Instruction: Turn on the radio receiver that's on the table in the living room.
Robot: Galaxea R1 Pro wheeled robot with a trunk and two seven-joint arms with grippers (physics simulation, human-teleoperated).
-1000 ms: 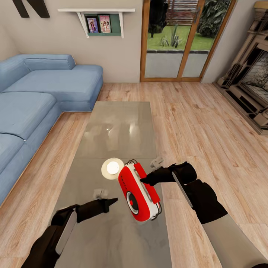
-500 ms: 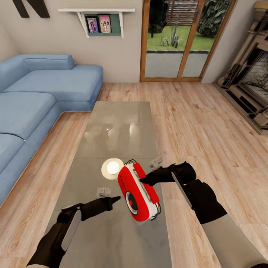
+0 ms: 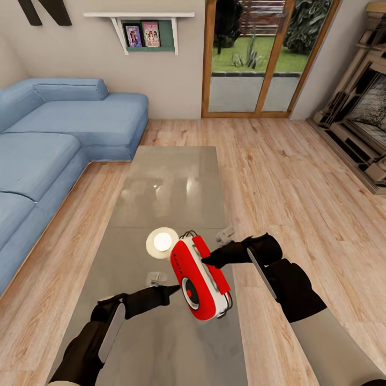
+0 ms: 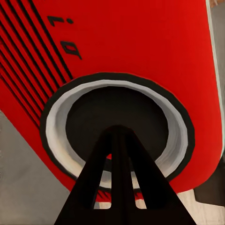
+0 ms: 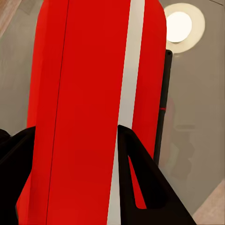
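While the right gripper [image 3: 206,261] clamps the radio receiver [image 3: 199,279] tilted above the table [image 3: 171,182], the left gripper [image 3: 172,289], fingers together, points at its dial, apparently just short, so switch-on remains.

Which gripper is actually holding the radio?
The right gripper: its fingers straddle the radio receiver. The left gripper, shut, only points at the dial.

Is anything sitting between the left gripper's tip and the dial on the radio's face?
Nothing visible does. The left gripper, fingers together, points straight at the round dial of the radio receiver, with bare table beneath. The right gripper clamps the radio's far side.
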